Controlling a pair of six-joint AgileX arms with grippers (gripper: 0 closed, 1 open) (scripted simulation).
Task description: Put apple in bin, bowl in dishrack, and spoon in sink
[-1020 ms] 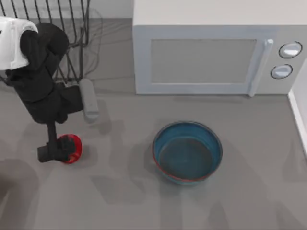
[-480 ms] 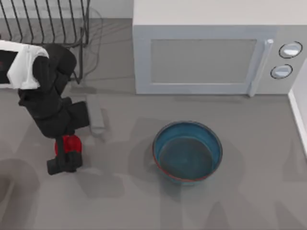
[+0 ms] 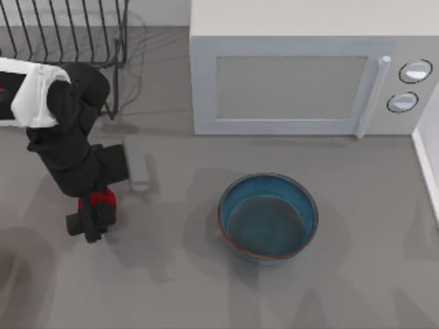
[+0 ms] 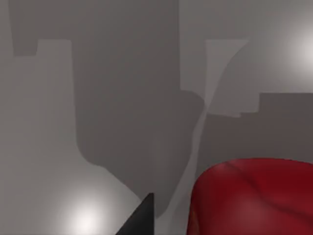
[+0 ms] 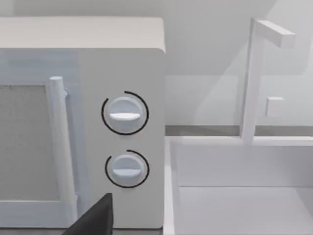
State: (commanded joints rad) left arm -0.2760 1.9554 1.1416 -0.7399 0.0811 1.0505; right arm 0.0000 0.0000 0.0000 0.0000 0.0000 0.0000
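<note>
Gripping the apple (image 3: 103,201) at the table's (image 3: 178,288) left side, left tool (image 3: 92,218) closed on the red fruit, arm reaching down from beside the dishrack (image 3: 62,34) at the far left corner. Showing at the right of that arm, a grey part of the arm itself. Sitting well apart, right of middle, the blue bowl (image 3: 268,217), upright, in front of the white microwave (image 3: 309,68). Facing the microwave's dials and a white sink (image 5: 244,196) beside it, the right wrist view; cannot tell the right tool's state.

Overhead and close left wrist views share the apple (image 3: 103,200).
</note>
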